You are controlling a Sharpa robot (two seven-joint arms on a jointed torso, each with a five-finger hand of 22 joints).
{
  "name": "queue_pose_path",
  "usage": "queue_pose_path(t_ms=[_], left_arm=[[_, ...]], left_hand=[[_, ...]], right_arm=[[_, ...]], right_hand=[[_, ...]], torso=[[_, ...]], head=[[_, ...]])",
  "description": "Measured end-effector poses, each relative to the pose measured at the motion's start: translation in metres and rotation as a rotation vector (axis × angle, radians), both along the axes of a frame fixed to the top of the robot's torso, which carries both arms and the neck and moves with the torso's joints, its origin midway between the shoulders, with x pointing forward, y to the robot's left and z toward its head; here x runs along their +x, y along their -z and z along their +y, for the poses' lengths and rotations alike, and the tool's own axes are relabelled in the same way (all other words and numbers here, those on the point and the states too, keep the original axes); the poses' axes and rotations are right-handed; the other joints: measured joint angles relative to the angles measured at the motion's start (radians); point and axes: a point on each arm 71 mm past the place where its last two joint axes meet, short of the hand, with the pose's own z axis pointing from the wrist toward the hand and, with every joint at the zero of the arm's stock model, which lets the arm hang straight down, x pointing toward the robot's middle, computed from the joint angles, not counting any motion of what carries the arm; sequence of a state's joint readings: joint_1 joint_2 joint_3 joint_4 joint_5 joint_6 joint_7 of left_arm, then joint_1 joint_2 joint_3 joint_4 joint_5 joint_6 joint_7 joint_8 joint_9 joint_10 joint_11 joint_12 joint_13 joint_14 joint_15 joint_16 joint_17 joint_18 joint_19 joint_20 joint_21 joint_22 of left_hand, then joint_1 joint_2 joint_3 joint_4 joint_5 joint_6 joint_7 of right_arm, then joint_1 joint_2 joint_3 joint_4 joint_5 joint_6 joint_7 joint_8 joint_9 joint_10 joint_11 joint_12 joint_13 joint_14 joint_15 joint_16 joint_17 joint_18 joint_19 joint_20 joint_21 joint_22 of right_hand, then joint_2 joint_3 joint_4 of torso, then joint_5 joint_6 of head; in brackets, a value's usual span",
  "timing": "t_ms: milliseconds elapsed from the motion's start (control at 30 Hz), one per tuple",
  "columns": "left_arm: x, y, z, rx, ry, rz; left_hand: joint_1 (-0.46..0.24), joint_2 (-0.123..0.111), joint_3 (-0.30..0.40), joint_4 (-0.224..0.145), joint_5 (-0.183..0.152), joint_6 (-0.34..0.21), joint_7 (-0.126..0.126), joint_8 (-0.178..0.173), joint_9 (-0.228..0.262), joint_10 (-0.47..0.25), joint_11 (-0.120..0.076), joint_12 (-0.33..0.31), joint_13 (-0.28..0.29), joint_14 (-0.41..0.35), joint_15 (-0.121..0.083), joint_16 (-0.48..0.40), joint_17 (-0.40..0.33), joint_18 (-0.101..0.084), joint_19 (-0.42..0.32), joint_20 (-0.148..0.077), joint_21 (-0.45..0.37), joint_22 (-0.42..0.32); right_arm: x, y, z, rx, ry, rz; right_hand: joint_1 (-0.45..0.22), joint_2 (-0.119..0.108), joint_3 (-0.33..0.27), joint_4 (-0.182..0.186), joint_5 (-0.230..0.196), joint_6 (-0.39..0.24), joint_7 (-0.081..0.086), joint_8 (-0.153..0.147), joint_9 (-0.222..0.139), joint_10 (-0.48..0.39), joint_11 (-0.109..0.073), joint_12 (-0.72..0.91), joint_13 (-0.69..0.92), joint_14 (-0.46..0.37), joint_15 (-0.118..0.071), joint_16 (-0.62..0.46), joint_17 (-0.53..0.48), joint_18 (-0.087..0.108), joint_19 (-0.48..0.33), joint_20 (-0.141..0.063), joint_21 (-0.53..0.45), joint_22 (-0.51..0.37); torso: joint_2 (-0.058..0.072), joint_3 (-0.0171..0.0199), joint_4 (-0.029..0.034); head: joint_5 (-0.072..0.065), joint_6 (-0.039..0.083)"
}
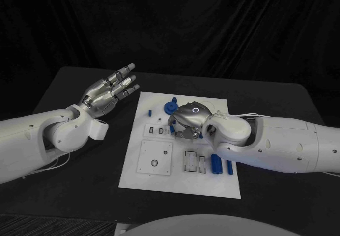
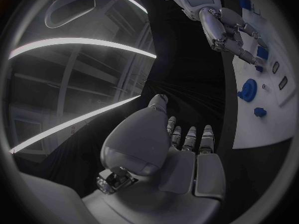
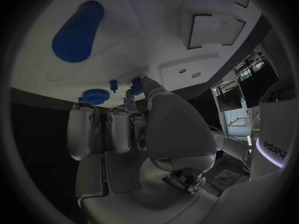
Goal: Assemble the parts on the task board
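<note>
The board point(image 1: 142, 179) lies mid-table. The left hand point(image 1: 110, 93) hovers beside it, fingers spread, holding nothing. The right hand point(image 1: 187, 120) curls over the board's middle, pinching a small blue part point(image 3: 136, 87). A tilted part could jam or slip from that light pinch.

Task board point(image 1: 142, 179) mid-table, left robot hand point(image 1: 110, 93) beside it, right robot hand point(image 1: 187, 120) over its middle.

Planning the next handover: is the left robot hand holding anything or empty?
Empty. The left robot hand hangs over the black table beside the task board, fingers spread, nothing in them.
</note>
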State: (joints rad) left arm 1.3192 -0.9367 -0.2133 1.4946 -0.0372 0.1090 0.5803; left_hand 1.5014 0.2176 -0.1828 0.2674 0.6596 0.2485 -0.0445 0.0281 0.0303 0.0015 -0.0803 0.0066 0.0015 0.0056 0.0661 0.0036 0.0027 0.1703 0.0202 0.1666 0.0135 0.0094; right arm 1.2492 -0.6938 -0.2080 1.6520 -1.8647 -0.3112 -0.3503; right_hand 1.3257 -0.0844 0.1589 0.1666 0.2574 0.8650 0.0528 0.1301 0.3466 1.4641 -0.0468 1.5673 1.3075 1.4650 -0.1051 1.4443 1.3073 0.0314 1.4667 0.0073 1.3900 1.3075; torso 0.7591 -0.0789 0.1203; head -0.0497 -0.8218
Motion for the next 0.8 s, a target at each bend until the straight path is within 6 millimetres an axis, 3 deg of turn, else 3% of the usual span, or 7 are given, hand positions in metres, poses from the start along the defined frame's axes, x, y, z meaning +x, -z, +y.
queue_pose_path(t_ms=[233, 467, 667, 800], left_arm=[[0.000, 0.001, 0.000, 0.001, 0.000, 0.002], [0.000, 0.001, 0.001, 0.002, -0.001, 0.004], [0.000, 0.002, 0.002, 0.003, -0.003, 0.005], [0.000, 0.002, 0.003, 0.004, -0.006, 0.005]], left_hand=[[0.004, -0.004, 0.000, 0.000, 0.000, 0.000, 0.000, 0.000, 0.000, 0.000, 0.000, 0.000, 0.000, 0.000, 0.000, 0.000, 0.000, 0.000, 0.000, 0.000, 0.000, 0.000], [0.008, 0.000, 0.000, 0.000, 0.000, 0.000, 0.000, 0.000, 0.000, 0.000, 0.000, 0.000, 0.000, 0.000, 0.000, 0.000, 0.000, 0.000, 0.000, 0.000, 0.000, 0.000], [0.008, 0.000, 0.001, -0.001, 0.003, 0.000, 0.000, 0.000, 0.000, 0.000, 0.000, 0.000, 0.000, 0.000, 0.000, 0.000, 0.000, 0.000, 0.000, 0.000, 0.000, 0.000], [0.014, -0.006, 0.006, -0.006, 0.004, 0.000, 0.000, 0.000, 0.000, 0.000, 0.000, 0.000, -0.001, 0.000, 0.000, 0.000, 0.000, 0.000, 0.000, 0.000, 0.000, 0.000]], right_arm=[[0.000, 0.001, 0.000, -0.001, 0.001, 0.001], [0.001, 0.001, 0.000, -0.001, 0.001, 0.001], [0.001, 0.000, -0.005, 0.012, 0.005, -0.008], [-0.001, -0.003, -0.011, 0.048, 0.003, -0.027]], right_hand=[[-0.020, -0.001, -0.008, -0.004, -0.050, -0.027, -0.004, -0.021, -0.018, 0.000, 0.000, -0.015, 0.000, 0.000, 0.000, -0.007, 0.000, 0.000, 0.000, 0.000, -0.009, 0.000], [-0.049, -0.007, -0.030, 0.005, -0.108, -0.092, -0.012, -0.059, -0.053, 0.000, 0.000, -0.020, 0.000, 0.000, 0.000, -0.007, 0.000, 0.000, 0.000, 0.000, -0.009, 0.000], [-0.087, -0.024, -0.060, 0.036, -0.188, -0.099, -0.012, -0.059, -0.075, 0.000, 0.000, -0.024, 0.000, 0.000, 0.000, -0.007, 0.000, 0.000, 0.000, 0.000, -0.013, 0.000], [-0.126, -0.052, -0.075, 0.092, -0.204, -0.099, -0.012, -0.059, -0.087, 0.000, 0.000, -0.028, 0.000, 0.000, 0.000, -0.007, 0.000, 0.000, 0.000, 0.000, -0.013, 0.000]], torso=[[0.000, -0.0001, 0.0001], [0.000, -0.0001, 0.0001], [0.000, -0.0002, 0.0001], [0.000, -0.0003, 0.0001]], head=[[-0.001, -0.002], [-0.001, -0.003], [0.002, -0.004], [0.005, 0.008]])
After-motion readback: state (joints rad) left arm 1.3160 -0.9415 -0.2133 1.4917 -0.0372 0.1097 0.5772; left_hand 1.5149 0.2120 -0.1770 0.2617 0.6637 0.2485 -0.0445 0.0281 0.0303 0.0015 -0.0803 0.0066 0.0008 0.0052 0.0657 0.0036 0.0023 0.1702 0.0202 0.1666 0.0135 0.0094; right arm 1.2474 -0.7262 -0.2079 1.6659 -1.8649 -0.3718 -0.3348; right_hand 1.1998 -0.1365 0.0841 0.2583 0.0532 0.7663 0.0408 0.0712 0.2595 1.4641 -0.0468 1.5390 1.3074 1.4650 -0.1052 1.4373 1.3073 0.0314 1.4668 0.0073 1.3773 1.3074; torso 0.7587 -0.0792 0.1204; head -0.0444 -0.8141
